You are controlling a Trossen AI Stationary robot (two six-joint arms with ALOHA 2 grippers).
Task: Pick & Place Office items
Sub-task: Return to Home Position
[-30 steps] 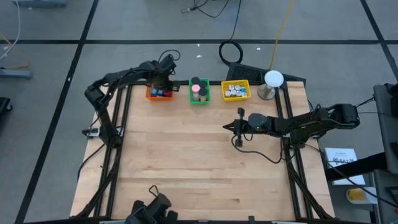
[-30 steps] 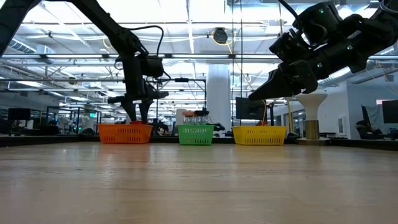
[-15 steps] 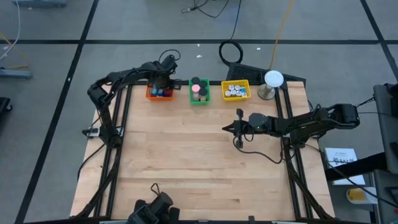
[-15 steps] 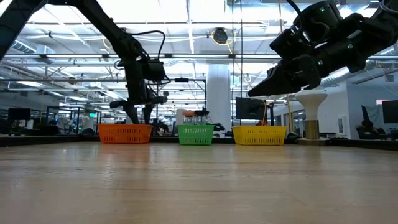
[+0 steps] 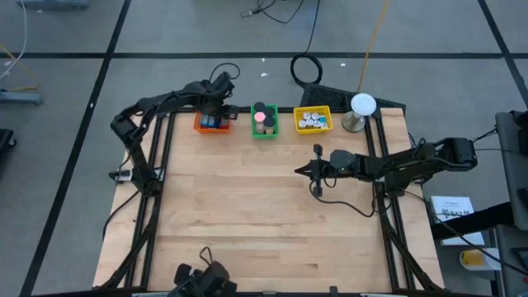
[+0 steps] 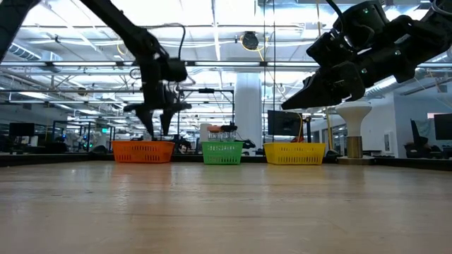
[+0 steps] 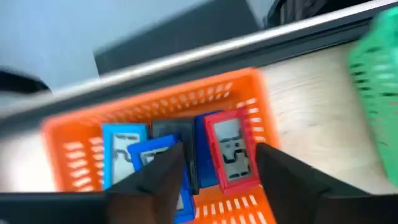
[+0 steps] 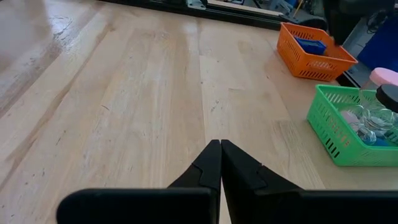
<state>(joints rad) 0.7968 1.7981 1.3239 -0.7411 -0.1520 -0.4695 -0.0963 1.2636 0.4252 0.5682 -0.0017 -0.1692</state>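
Left gripper (image 7: 221,163) hangs over the orange bin (image 7: 186,94) at the table's far left, jaws half open, holding nothing. The red digital clock (image 7: 229,152) lies inside beside the blue clocks (image 7: 151,154). Best move home: lift straight up clear of the rim, then retract. Right gripper (image 8: 220,144), pinched shut and empty, hovers right of centre.

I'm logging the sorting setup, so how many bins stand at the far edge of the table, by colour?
orange bin: 1
green bin: 1
yellow bin: 1
Total: 3
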